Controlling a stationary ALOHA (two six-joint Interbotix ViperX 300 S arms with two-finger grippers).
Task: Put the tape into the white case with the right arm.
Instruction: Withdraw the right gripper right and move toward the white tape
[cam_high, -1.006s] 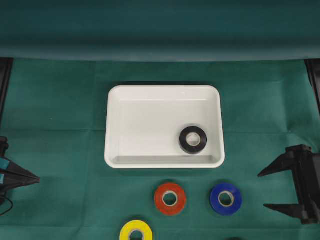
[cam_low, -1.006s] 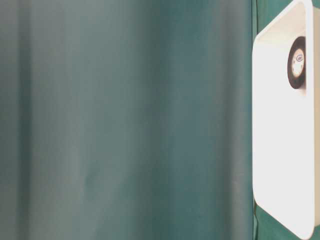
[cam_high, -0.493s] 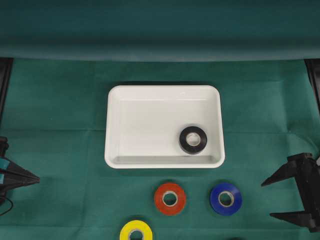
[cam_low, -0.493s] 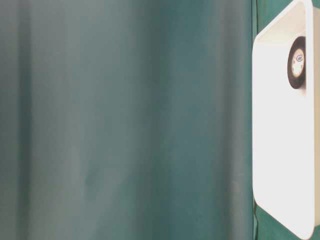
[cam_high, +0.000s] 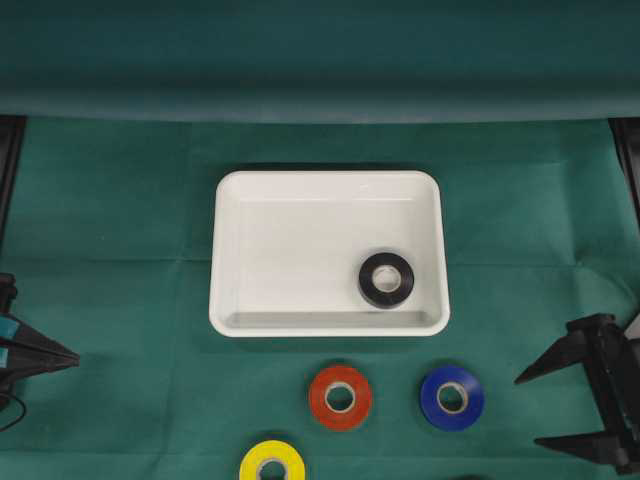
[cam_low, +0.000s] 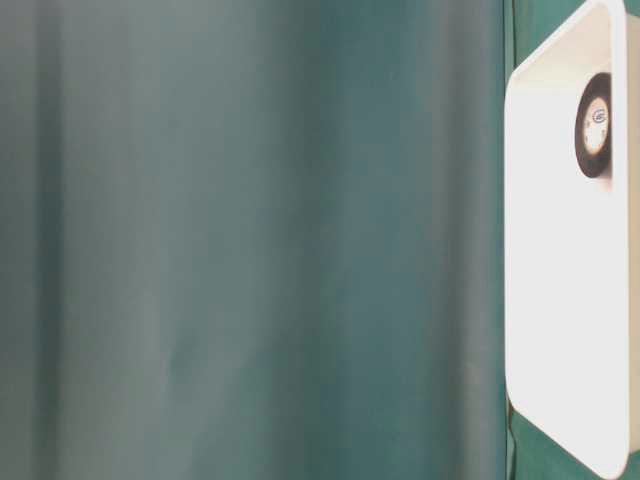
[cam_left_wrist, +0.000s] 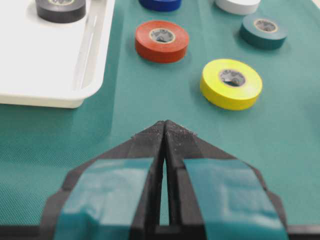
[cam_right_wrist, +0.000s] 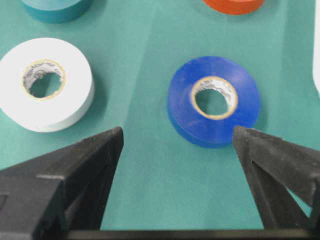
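Where green cloth (cam_high: 110, 200) drapes table and seemingly backdrop, right end effector (cam_high: 528, 408) spread, left end effector (cam_left_wrist: 164, 126) pressed together.

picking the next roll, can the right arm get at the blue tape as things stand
Probably yes. The right gripper has its jaws wide open, and the blue tape lies flat on the cloth just ahead of them with nothing between. The white tape sits well off to the side.

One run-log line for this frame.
right tool: open, empty, near round blue tape roll | glossy white rectangular case: holds black tape roll
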